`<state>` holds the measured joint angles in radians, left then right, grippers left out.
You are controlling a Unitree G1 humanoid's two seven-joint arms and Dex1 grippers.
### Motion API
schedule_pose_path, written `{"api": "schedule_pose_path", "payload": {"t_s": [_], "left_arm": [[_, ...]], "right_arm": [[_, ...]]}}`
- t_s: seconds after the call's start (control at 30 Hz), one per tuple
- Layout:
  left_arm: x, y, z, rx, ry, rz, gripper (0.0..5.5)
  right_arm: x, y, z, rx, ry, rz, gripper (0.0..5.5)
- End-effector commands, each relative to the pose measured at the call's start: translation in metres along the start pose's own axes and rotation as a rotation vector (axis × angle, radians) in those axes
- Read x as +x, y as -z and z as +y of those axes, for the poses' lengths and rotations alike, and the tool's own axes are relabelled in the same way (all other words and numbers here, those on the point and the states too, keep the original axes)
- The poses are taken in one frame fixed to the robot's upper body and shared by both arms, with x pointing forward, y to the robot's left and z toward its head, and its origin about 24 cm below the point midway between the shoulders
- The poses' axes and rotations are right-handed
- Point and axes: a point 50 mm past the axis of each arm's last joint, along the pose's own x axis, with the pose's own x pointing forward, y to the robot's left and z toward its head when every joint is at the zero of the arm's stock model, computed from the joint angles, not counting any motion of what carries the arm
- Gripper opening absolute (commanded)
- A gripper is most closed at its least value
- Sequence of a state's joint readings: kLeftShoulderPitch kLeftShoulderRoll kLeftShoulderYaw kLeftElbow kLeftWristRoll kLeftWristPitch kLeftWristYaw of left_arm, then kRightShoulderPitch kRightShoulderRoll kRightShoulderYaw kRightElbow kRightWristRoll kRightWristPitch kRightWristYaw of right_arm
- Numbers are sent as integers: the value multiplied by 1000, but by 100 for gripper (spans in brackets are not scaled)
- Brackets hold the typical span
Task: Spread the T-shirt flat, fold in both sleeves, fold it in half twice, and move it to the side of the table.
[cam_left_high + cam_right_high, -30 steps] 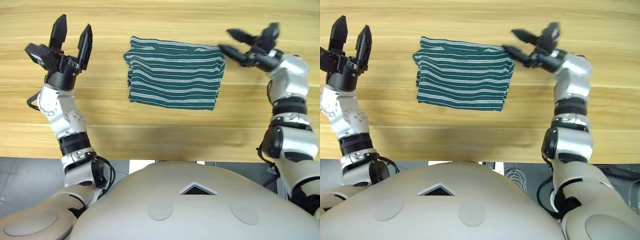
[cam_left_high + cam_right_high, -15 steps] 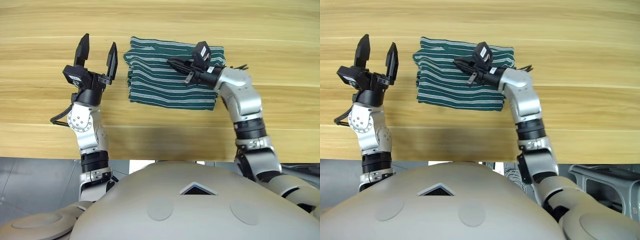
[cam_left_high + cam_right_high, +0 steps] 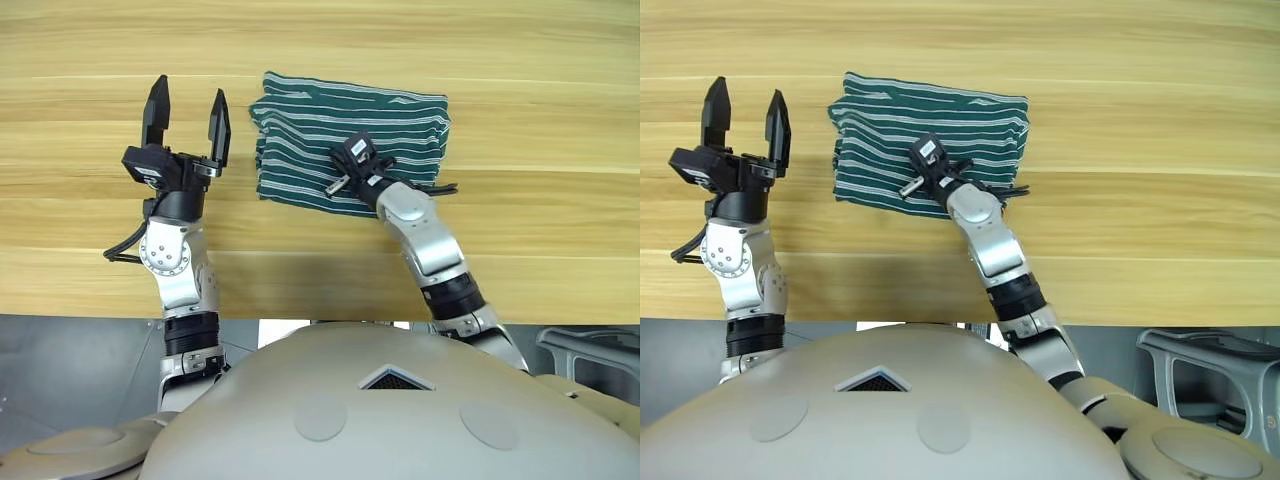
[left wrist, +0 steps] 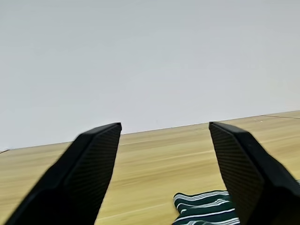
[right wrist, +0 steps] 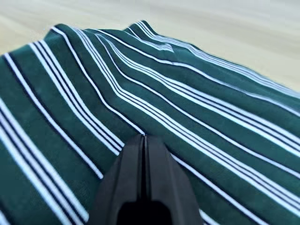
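Note:
The green striped T-shirt [image 3: 320, 115] lies folded into a rectangle on the wooden table [image 3: 540, 240], its corner also visible in the left wrist view [image 4: 206, 211]. My right gripper [image 5: 144, 139] is shut, its joined fingertips resting on the near half of the shirt's top layer, with cloth pinched between them. My left gripper [image 3: 188, 98] is held open and roughly level just left of the shirt, a short gap from its left edge, holding nothing. From its own wrist view the left gripper [image 4: 164, 126] shows wide-open fingers above bare wood.
Bare wood stretches to the left, right and far side of the shirt. The table's front edge [image 3: 300, 320] runs close below both forearms, with grey floor beyond it.
My right arm swung in from the shirt's right side, crossed over it and came down on its near part, closing its fingers. My left arm moved right toward the shirt, still open.

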<state>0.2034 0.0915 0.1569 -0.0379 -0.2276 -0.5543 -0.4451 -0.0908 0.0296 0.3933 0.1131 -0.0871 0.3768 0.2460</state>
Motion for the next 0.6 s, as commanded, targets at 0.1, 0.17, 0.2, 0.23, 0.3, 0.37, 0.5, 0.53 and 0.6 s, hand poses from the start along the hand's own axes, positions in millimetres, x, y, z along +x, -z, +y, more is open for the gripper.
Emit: {"api": "schedule_pose_path", "payload": {"t_s": [0.1, 0.17, 0.2, 0.23, 0.3, 0.37, 0.5, 0.53, 0.6], "left_arm": [[-1, -1, -2, 12, -10, -6, 335], [-3, -3, 0, 18, -21, -9, 335], [-4, -3, 1, 20, -26, -11, 335], [-4, -4, 1, 21, -29, -13, 335], [-3, -4, 1, 18, -27, -18, 335], [-2, -5, 1, 15, -19, -20, 335], [1, -5, 0, 3, 0, -22, 335], [2, -5, 0, 0, 2, -22, 335], [3, -4, -2, -5, 6, -23, 335]], "right_arm": [[4, 46, 18, -143, -294, 115, 4], [-7, 58, 13, -229, -490, 127, 4], [-14, 62, 9, -254, -572, 135, 4], [-22, 65, 0, -293, -655, 140, 4], [-37, 71, -22, -359, -766, 150, 4], [-53, 72, -44, -423, -854, 145, 4], [-81, 57, -97, -680, -901, 94, 4], [-79, 41, -108, -694, -845, 25, 4], [-74, 7, -118, -672, -751, -174, 4]]}}
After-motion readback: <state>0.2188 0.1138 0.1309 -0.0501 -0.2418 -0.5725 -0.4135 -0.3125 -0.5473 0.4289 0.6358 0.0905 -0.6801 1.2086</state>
